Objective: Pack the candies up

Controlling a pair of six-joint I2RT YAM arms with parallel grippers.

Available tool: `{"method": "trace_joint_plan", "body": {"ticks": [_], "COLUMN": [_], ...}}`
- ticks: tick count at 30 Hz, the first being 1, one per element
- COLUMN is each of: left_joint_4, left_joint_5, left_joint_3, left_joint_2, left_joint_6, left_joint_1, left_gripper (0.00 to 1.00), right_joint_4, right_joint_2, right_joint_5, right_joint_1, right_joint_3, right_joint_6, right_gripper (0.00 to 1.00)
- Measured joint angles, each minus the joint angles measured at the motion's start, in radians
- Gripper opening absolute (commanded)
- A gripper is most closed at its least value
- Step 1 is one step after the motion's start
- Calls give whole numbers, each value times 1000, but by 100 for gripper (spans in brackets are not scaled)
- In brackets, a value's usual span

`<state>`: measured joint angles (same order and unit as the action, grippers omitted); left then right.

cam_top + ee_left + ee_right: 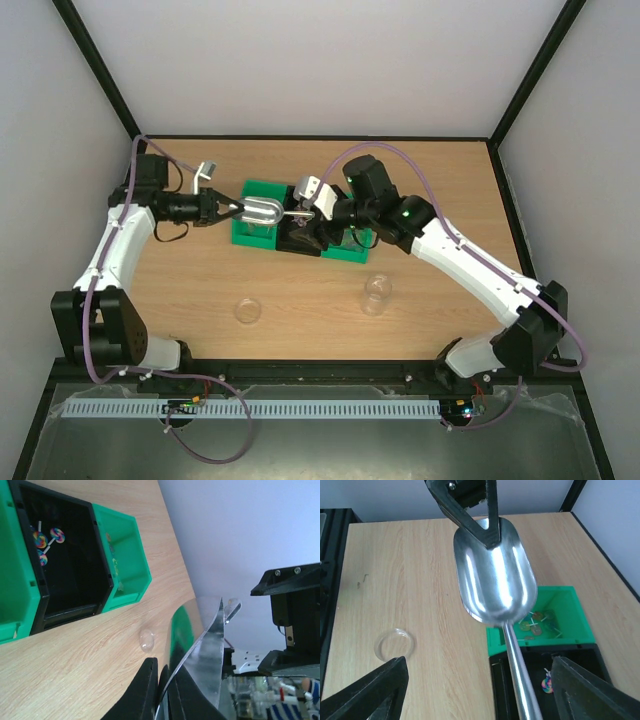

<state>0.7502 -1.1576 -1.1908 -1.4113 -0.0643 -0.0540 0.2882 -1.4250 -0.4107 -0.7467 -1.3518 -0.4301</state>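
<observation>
right gripper [478, 661]: fingers spread wide, one on each side of the scoop's handle. Neither touches it, and the gripper holds nothing.
handle [520, 680]: passes through that gap nearer the right-hand finger and runs straight ahead from the right gripper. The fingers would therefore close across its long axis.
scoop bowl [495, 575]: just past the handle, in front of the right gripper and raised off the table [420, 570]. The face that shows holds no sweets.
left gripper [487, 532]: at the far lip of the bowl, facing the right gripper. Its fingers are pinched together on the rim, so it alone carries the scoop.
deciding relation: the scoop lies end to end between the two grippers, bowl end to the left one and handle end to the right one. The right gripper is the nearer to the handle and already straddles it. It likely needs only to close before the left one lets go, otherwise the scoop would drop.
candies [536, 622]: below the bowl and a little to the right of the handle line, in the green bin [572, 610]. A few more lie in the black bin [75, 570], which sits under the right gripper.
lid [248, 310]: flat on the table, well apart from both grippers on the near side.
jar [377, 293]: upright and open on the table near the right arm, close to the bins.
</observation>
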Motion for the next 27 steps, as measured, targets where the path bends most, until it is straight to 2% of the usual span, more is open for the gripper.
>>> {"method": "trace_joint_plan", "body": {"ticks": [7, 10, 16, 27], "left_joint_4": [-7, -8, -12, -26], "left_joint_5": [-57, -72, -90, -101], "left_joint_3": [25, 27, 34, 42], "left_joint_2": [3, 3, 3, 8], "left_joint_6": [-42, -51, -60, -64], "left_joint_1": [-47, -44, -26, 1], "left_gripper": [2, 2, 2, 2], "right_joint_4": [43, 51, 54, 50], "right_joint_2": [34, 34, 27, -19], "right_joint_5": [81, 101, 153, 206], "right_joint_1": [-2, -5, -43, -68], "right_joint_3": [-10, -13, -14, -20], "right_joint_6": [-91, -124, -180, -203], "right_gripper": [81, 74, 55, 34]}}
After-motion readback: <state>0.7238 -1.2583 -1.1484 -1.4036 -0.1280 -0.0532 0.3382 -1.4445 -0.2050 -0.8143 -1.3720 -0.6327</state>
